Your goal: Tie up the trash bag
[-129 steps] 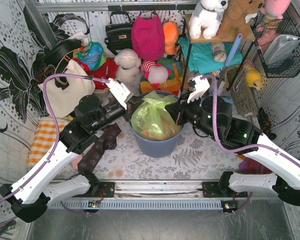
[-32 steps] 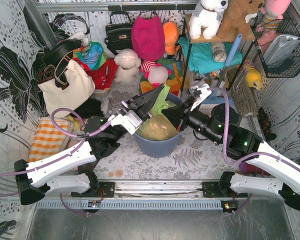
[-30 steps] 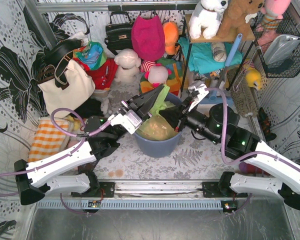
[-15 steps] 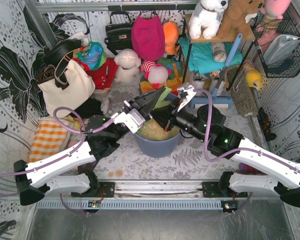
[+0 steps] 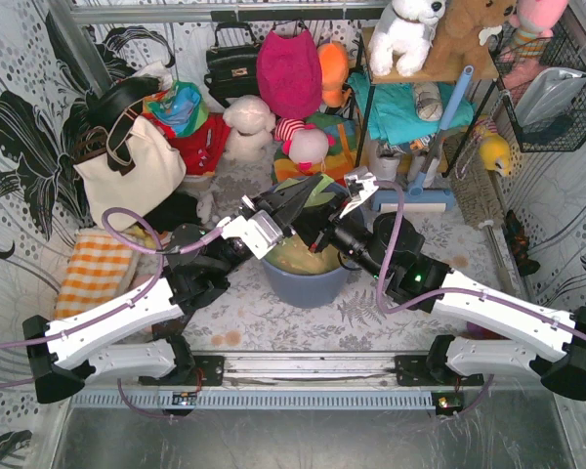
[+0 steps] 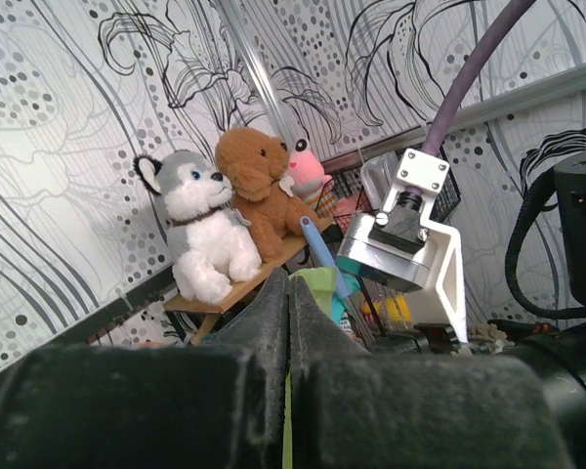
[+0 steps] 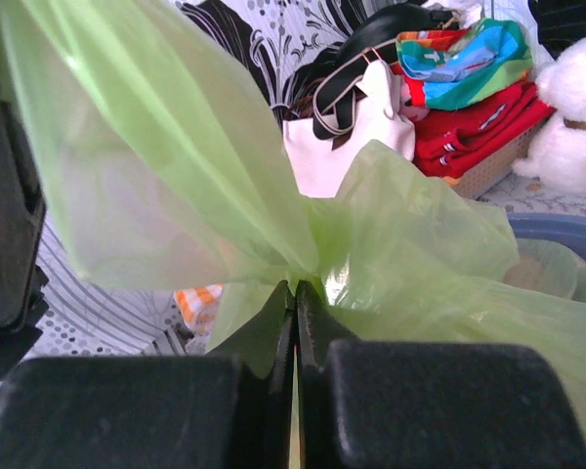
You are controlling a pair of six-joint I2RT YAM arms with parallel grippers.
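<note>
Centre of the top view: trash bag (image 5: 311, 256) down in the blue-grey round bin (image 5: 306, 287), tan paper visible through the film. Just above the rim, left gripper (image 5: 291, 200) pressed shut on a lime flap drawn up toward the upper middle; a thin green sliver pinched between its pads in the left wrist view. Right gripper (image 7: 295, 293) clamped tight on gathered bag film, plastic fanning to upper left and right. Upper middle, behind: magenta bag (image 5: 289, 70).
</note>
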